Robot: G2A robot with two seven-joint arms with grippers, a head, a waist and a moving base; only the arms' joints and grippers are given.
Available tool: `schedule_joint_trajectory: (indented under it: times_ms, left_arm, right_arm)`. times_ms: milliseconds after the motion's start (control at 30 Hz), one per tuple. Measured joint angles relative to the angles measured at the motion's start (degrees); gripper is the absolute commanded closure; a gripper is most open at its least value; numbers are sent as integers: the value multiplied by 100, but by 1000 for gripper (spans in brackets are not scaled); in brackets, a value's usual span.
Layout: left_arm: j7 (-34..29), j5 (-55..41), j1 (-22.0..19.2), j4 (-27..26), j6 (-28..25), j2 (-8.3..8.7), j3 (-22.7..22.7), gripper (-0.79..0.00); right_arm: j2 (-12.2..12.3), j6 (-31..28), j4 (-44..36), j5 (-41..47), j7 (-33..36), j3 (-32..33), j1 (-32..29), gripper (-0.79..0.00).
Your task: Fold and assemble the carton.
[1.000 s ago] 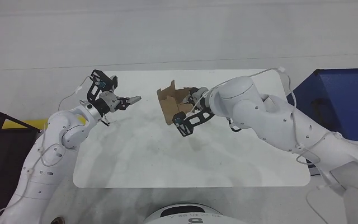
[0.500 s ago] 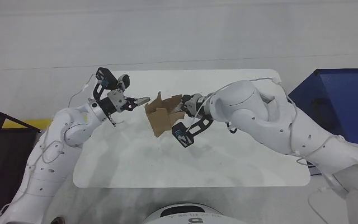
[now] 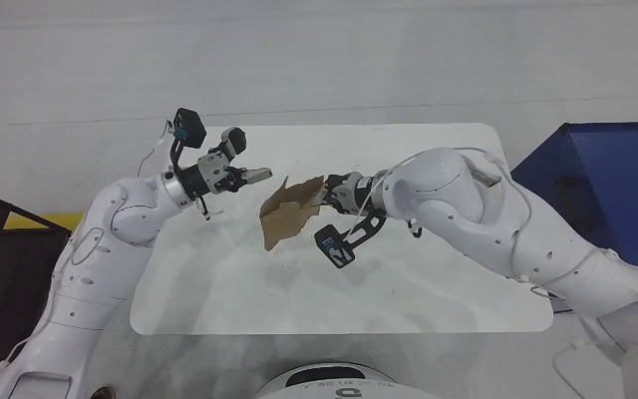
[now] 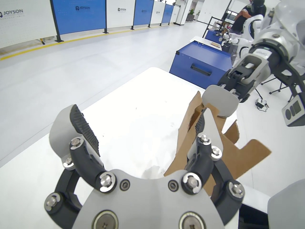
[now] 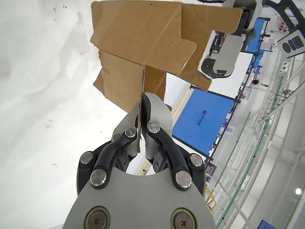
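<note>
Looking down the white table [image 3: 429,289], I see both arms meeting over its left half. The right arm [image 3: 469,204] is stretched across from the right and the left arm [image 3: 130,214] is bent inward, I take it so that the two can work on one piece between them. That piece is the carton [image 3: 289,211], brown cardboard and not yet a box: its panels are half opened and its flaps stick out at odd angles. It sits between the two pincers, over the table a little left of centre. It looks to be held up off the surface, though I cannot tell whether a low corner touches. The right pincer [image 5: 143,100] is squeezed tight on the edge of one panel, with the cardboard pinched flat between its pads. It seems to serve as the steady hold, turning the loose flaps toward the other side. The left pincer [image 4: 138,115] is spread wide and holds nothing. It is at the carton's edge, with one finger [image 4: 205,129] just beside a standing panel, so close that I cannot say if it touches. The other finger [image 4: 78,122] is well clear, over bare table. My guess is that it is lined up to take or push a flap, and the folding proper is hardly begun.
</note>
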Motion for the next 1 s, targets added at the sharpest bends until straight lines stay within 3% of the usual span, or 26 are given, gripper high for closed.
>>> schedule_joint_trajectory:
  times_ms: [233,633,1000]
  left_arm:
    - [3,-39,-260,180,-719,-73,283,-785]
    - [-451,679,-478,191,-476,-134,534,-785]
    - [-394,717,-442,236,-494,-146,504,-785]
  right_arm:
    - [-72,28,149,-152,-433,-50,84,0]
    - [-255,58,107,-365,-901,-204,305,0]
    - [-325,162,48,-604,-1342,-212,374,0]
